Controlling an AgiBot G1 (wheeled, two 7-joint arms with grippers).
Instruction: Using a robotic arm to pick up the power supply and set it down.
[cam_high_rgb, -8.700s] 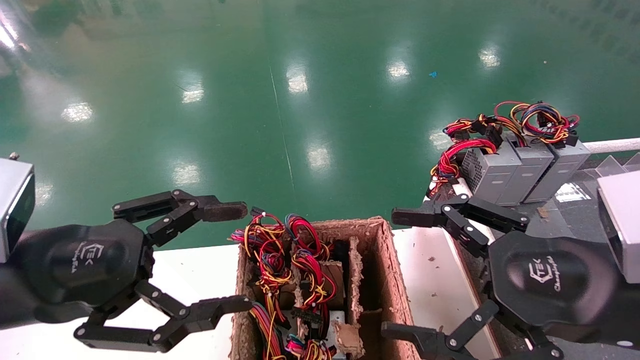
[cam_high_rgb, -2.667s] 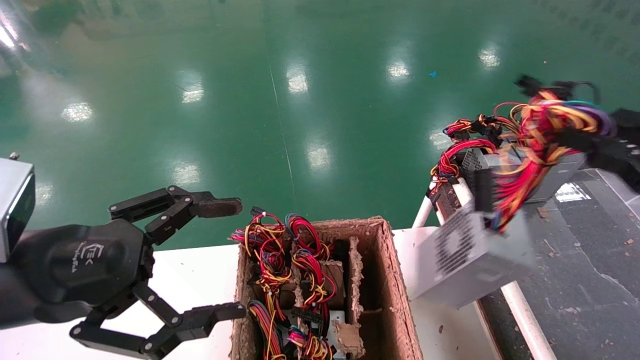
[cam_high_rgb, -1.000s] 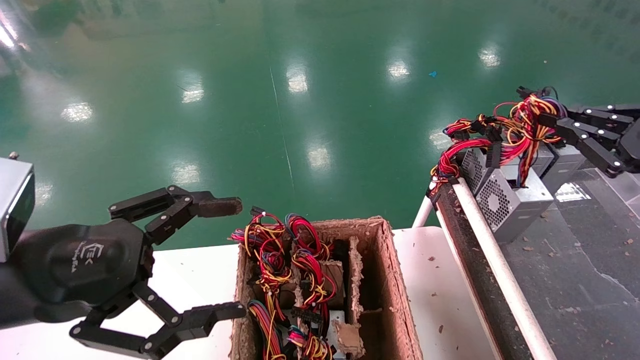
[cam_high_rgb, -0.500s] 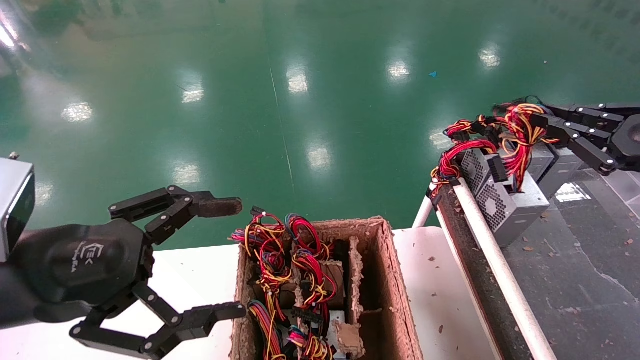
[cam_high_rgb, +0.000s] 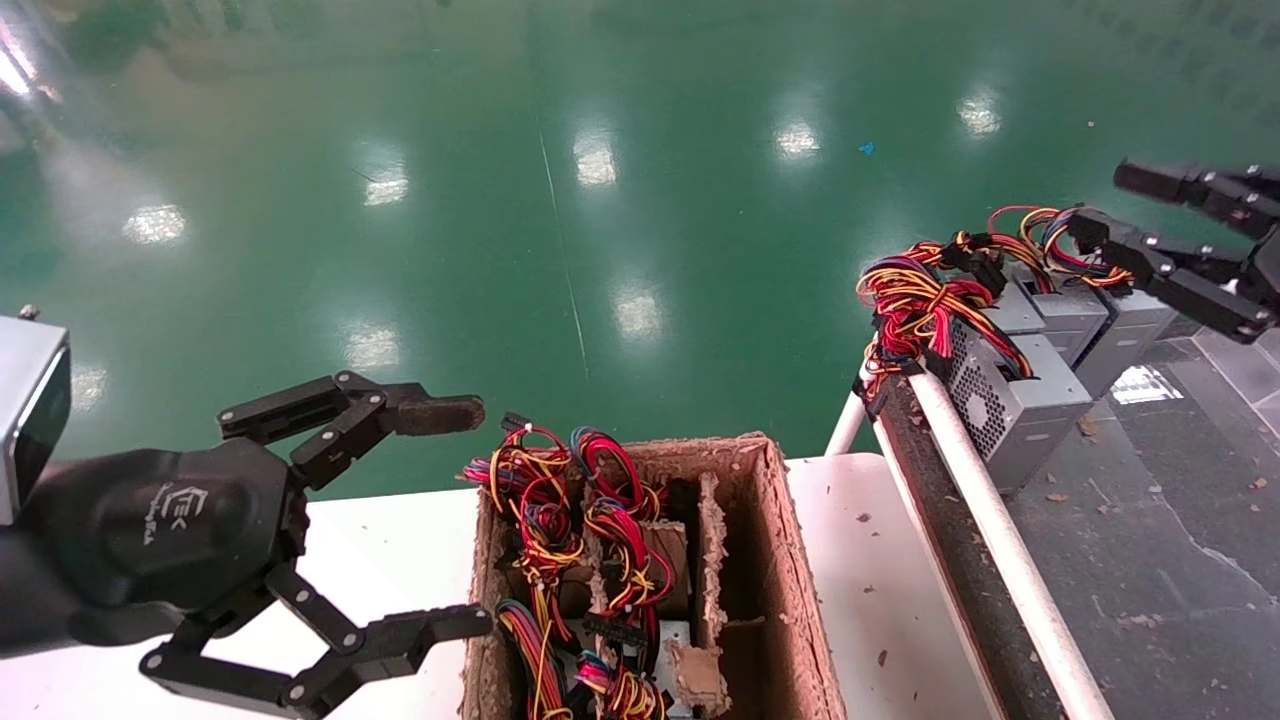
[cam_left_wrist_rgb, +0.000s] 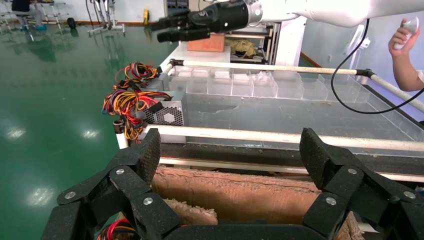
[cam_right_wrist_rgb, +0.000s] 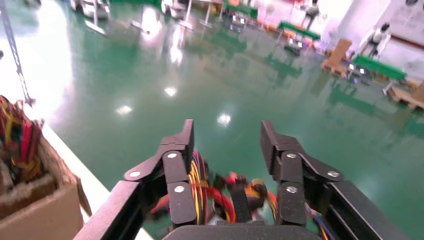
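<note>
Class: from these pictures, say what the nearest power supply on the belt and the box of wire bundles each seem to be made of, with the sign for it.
The power supply: seemingly grey sheet metal, matt, with a punched vent grille.
The box: probably brown moulded pulp or cardboard, rough, with frayed, crumbling edges.

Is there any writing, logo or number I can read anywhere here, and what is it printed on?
White logo mark with a line of script on the round palm of the left gripper: too small to read.
White label on the dark tray beside the grey power supplies: too blurred to read.
Right gripper, cardboard box: no text visible.
</note>
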